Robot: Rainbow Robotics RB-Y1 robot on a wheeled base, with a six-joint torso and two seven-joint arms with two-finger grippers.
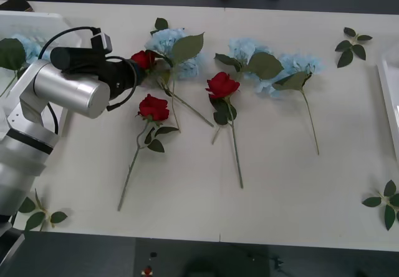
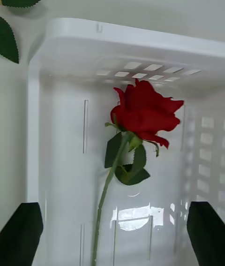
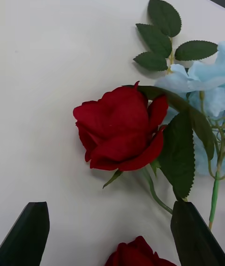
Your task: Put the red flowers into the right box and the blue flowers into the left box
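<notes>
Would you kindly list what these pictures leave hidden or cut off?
- Front view: the left gripper is hidden behind its own black wrist, beside a small deep-red rose.
- Front view: the white plastic right box is cut off by the edge.
- Right wrist view: the boxed red rose's thin green stem runs off the edge.

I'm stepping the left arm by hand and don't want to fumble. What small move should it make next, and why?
Probably move the left tool forward and down and shut on the red rose just ahead of it. Its black fingers are open on either side of the bloom and hold nothing, and the rose lies on the table against a blue flower. A slow descent seems wise, so the blue flower's leaves are not caught.
</notes>
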